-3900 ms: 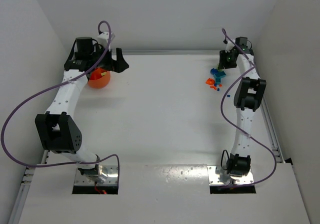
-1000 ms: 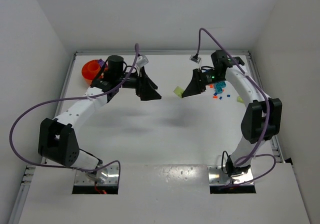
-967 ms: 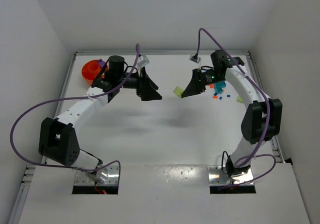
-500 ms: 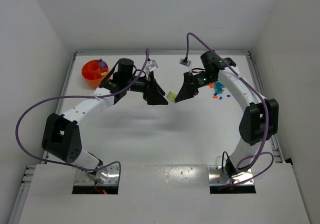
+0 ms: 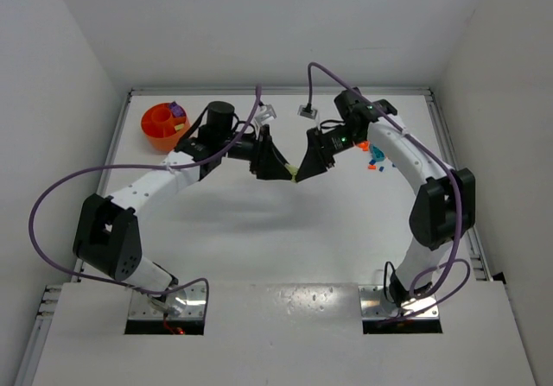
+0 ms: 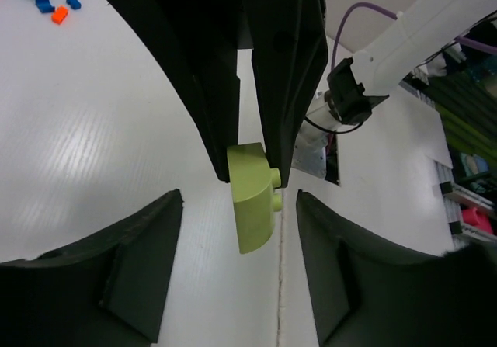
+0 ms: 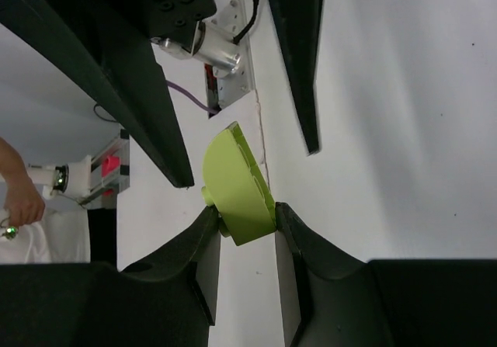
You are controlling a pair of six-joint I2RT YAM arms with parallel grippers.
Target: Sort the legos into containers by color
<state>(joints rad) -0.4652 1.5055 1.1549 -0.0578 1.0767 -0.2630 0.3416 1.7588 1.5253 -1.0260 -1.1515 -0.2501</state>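
Observation:
My right gripper [image 7: 245, 209] is shut on a yellow-green lego [image 7: 237, 185] and holds it above the table's middle [image 5: 295, 174]. My left gripper [image 6: 239, 234] is open, and the lego [image 6: 253, 203] hangs between its two spread fingers without touching them. In the top view the two grippers meet tip to tip, left gripper [image 5: 276, 167] against right gripper [image 5: 306, 168]. The small round orange bowl [image 5: 162, 125] stands at the far left with a purple lego [image 5: 177, 110] on its rim. A pile of teal, blue and orange legos [image 5: 374, 153] lies at the far right.
White walls close the table on three sides. The right arm's forearm [image 5: 406, 157] passes just over the lego pile. A few loose teal, blue and orange legos [image 6: 48, 4] show at the top left of the left wrist view. Purple cables loop off both arms.
Both arms have swung in from the sides toward the table's middle. The right gripper has carried the yellow-green lego leftward until it sits between the left gripper's open fingers.

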